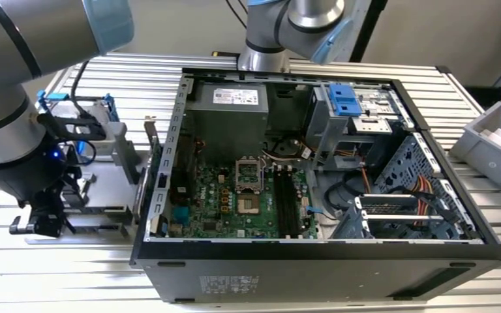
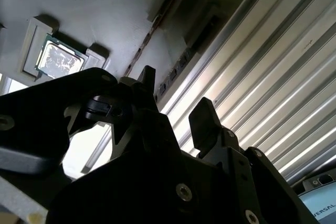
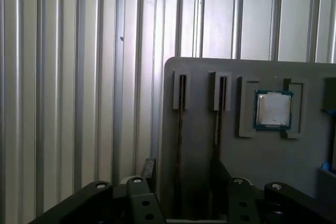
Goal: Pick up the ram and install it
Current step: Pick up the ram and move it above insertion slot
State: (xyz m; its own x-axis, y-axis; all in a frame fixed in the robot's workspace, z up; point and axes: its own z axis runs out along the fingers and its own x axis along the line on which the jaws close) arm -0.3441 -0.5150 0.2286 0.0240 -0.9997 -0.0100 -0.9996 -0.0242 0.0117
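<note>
Ram (image 3: 181, 103) just ahead of spread hand (image 3: 184, 167)

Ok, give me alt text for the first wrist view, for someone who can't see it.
An open gripper hangs over a grey tray on a slatted metal table, its fingers apart, near two narrow slots that hold ram on edge. A square silver chip sits in the tray beside them.

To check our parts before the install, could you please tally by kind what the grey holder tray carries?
Ram sticks: 2
Square silver chip: 1
Blue-framed part: 1
Total: at least 4
</note>
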